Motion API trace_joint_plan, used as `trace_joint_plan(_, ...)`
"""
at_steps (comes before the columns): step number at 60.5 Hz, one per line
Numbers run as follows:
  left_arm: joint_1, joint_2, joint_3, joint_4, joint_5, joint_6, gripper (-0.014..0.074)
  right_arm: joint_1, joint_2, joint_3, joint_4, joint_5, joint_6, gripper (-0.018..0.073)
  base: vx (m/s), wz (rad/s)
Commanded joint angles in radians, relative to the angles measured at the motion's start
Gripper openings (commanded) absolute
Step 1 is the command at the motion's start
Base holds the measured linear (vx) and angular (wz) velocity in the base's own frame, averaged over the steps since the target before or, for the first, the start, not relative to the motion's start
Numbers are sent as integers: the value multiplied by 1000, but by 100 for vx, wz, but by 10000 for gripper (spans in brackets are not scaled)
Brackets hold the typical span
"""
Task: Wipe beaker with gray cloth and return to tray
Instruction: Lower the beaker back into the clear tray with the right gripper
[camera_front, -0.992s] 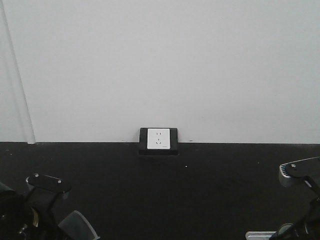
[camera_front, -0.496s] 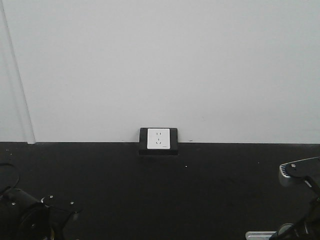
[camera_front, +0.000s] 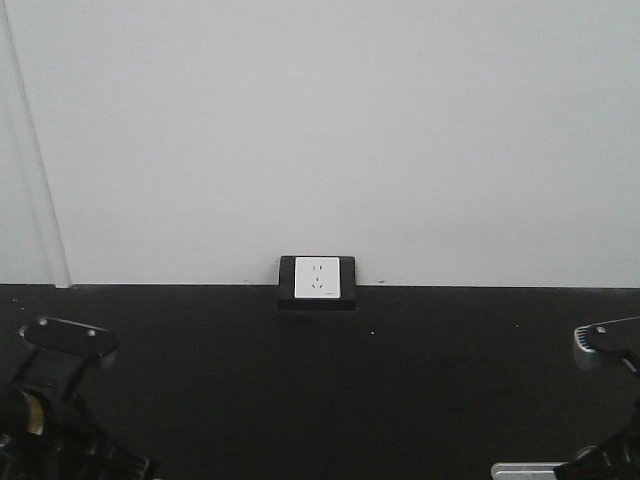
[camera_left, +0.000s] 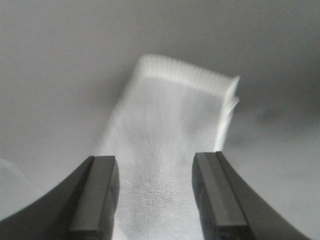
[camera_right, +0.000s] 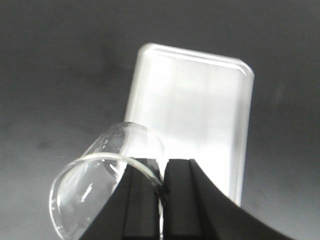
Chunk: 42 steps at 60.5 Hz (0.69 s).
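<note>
In the left wrist view the gray cloth (camera_left: 170, 125) lies flat on the dark table, pale and blurred, with a lighter far edge. My left gripper (camera_left: 156, 200) is open above its near end, one finger on each side, and I cannot tell whether it touches the cloth. In the right wrist view my right gripper (camera_right: 163, 200) is shut on the rim wall of the clear glass beaker (camera_right: 95, 195), which tilts to the left. One finger is inside the rim and one outside. The silvery tray (camera_right: 200, 100) lies on the table beyond it.
The front view shows a white wall with a socket box (camera_front: 317, 280) at the back of the black table. My left arm (camera_front: 60, 400) is at the lower left and my right arm (camera_front: 605, 340) at the lower right. A tray corner (camera_front: 520, 470) shows at the bottom edge.
In the front view the left arm dipped low half a second ago and has risen again, further left than before. The right arm has shifted slightly right and down.
</note>
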Motion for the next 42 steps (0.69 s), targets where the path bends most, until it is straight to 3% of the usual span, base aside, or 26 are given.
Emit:
trace_joint_plan(1, 2, -119, -27, 8, -31, -10, 463, -81, 22, -31, 25, -50, -60, -8, 0, 0)
trace_joint_plan(8, 2, -213, -27, 8, -43, -10, 463, -185, 86, -31, 161, -57, -189, -8, 0, 0)
trace_joint_plan(16, 2, -261, -27, 8, -61, -10, 463, -247, 178, -30, 273, -100, -266, -8, 0, 0)
trace_joint_plan(42, 2, -278, -27, 8, -53, -10, 462, -254, 406, -30, 270, -206, -261, 18, 0, 0)
